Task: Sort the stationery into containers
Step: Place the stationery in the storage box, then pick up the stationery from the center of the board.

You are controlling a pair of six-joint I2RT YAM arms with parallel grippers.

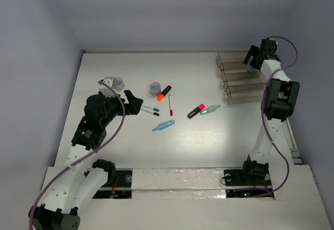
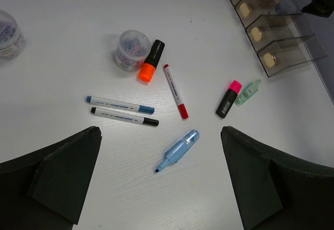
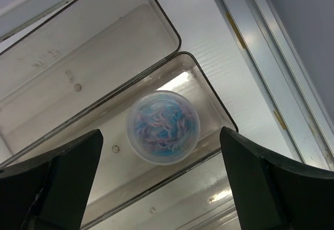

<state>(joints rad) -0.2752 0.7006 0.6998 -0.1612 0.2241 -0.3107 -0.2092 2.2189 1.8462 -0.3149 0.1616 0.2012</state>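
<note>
A small round pot (image 3: 163, 127), coloured bits showing through its top, stands inside the clear stepped organiser (image 1: 235, 92). It is in the second from the back of the four long compartments, close to that compartment's end wall. The right tool (image 1: 253, 59) hangs above the organiser's far edge, its fingers (image 3: 57, 188) spread wide to either side of the pot and gripping nothing.

The rest of the stationery lies on the white table (image 1: 209, 146), left of the organiser in the overhead view. Nearest the organiser is the pale green highlighter (image 2: 247, 92), then the pink-black highlighter (image 2: 228, 98). Farther from the organiser come the red-capped pen (image 2: 175, 91), the light blue highlighter (image 2: 179, 150) and the orange-black highlighter (image 2: 150, 60), with a second pot (image 2: 131, 50) beyond. Farther still are the blue-capped pen (image 2: 120, 105) and the black-capped pen (image 2: 124, 117). The third pot (image 1: 114, 82) stands farthest from the organiser.

The left tool (image 1: 133, 103) hovers well apart from the organiser, its fingers parted wide with nothing between them.
</note>
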